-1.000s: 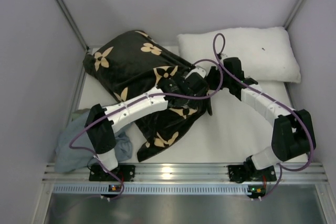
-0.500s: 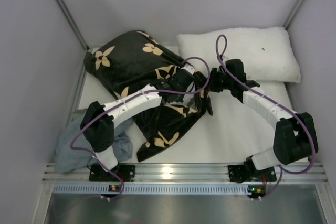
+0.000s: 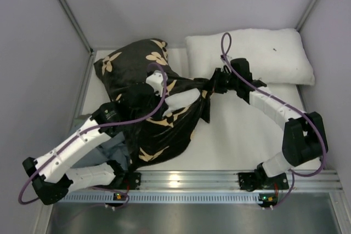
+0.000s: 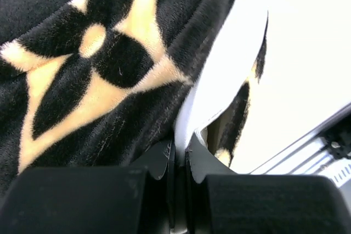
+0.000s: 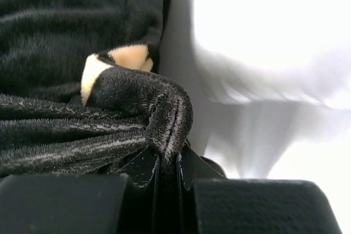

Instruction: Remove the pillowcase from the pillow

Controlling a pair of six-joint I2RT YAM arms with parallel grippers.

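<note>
As your right gripper [image 5: 169, 160] pinched a bunched fold of the pillowcase [image 3: 129, 75] at its right end, your left gripper [image 4: 179, 156] clamped the pillow [image 3: 185, 102], whose white edge poked from the pillowcase's mouth between both grippers, left of centre on the table [image 3: 247, 135].

Black flowered pillowcase [image 3: 131, 75] crumpled, white pillow [image 4: 230, 53] partly exposed.
</note>
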